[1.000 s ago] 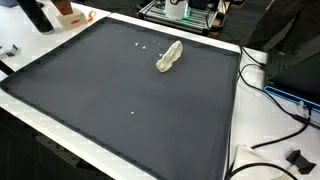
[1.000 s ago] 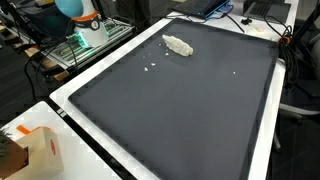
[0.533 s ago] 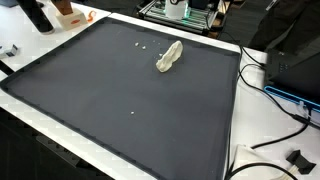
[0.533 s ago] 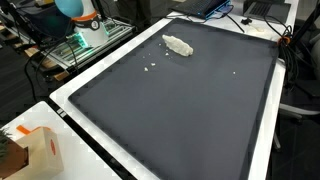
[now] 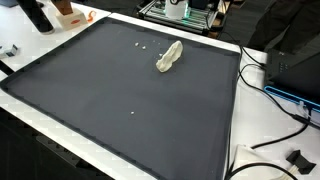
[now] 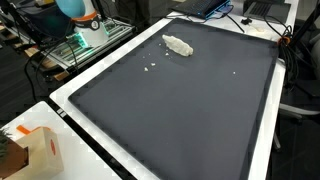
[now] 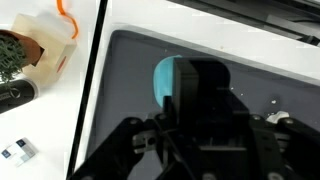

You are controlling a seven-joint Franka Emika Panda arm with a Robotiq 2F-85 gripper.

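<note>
My gripper (image 7: 200, 150) shows only in the wrist view, as a dark, blurred mass filling the lower middle of the picture. Its linkages spread towards both lower corners and the fingers reach up into the picture, but I cannot tell how far apart they stand or whether anything is between them. Behind the gripper body a rounded blue shape (image 7: 165, 80) peeks out, half covered, and I cannot make out what it is. Below me lies a large dark mat (image 5: 110, 95) with a white table (image 6: 70, 105) edge around it. The pale crumpled lump (image 5: 169, 57) lies on the mat near its far edge in an exterior view. It sits alone, close to the mat's far border. It is too small to say whether it is cloth or paper, and the wrist view shows only part of it. A few tiny white specks (image 5: 140, 45) dot the mat near it. Off the mat at one corner stands a white box (image 7: 45, 45) with orange on top, with a leafy plant (image 7: 12, 52) touching it, cut off by the picture's edge. Cables (image 5: 270, 110) trail beside the table.
</note>
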